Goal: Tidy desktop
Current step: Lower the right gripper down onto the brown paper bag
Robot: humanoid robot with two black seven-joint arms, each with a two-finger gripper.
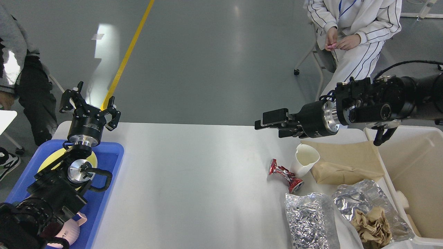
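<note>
The white desktop (193, 173) fills the lower view. At its right lie a crushed red can (285, 174), a white paper cup (305, 159), a brown paper bag (346, 162), two crumpled foil bags (309, 221) and a wad of brown paper (372, 226). My right gripper (277, 125) points left above the table's far edge, just up and left of the cup, open and empty. Over the blue tray, my left gripper (90, 103) points up, open and holding nothing.
A blue tray (110, 166) at the left edge holds a yellow plate (52, 159) and a pink-white item (71, 231). A cream bin (415, 166) stands at the right edge. People sit or stand beyond the table on both sides.
</note>
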